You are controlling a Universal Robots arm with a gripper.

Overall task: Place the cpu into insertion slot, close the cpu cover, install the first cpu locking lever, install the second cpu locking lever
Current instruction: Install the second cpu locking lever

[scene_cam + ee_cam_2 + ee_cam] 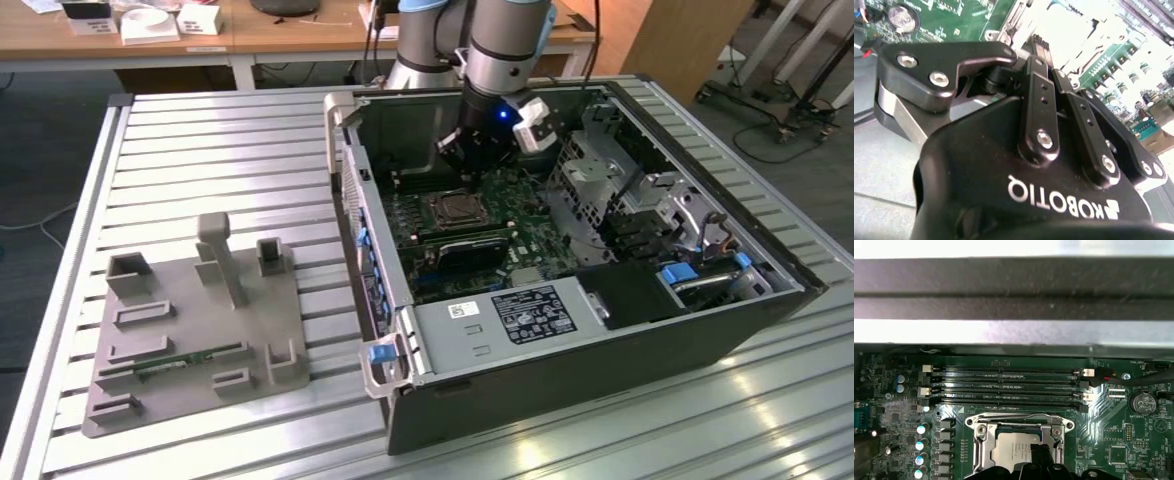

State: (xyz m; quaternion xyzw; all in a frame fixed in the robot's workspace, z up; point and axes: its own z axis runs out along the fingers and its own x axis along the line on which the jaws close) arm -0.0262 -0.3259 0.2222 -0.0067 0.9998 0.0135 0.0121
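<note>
Gripper (1036, 460) right up close in the first wrist view, fingertips together over the cpu (1011, 447), which sits in the insertion slot (979, 452) with the cpu cover (1019, 421) down around it. Press off-centre and the fingertips could skid onto the memory slots (1004, 387).

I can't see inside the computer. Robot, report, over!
Gripper low inside case, above green board. Silvery-grey square cpu sits in metal-rimmed socket, silvery frame cover down around it. Black gripper tip overlaps chip's edge.
</note>
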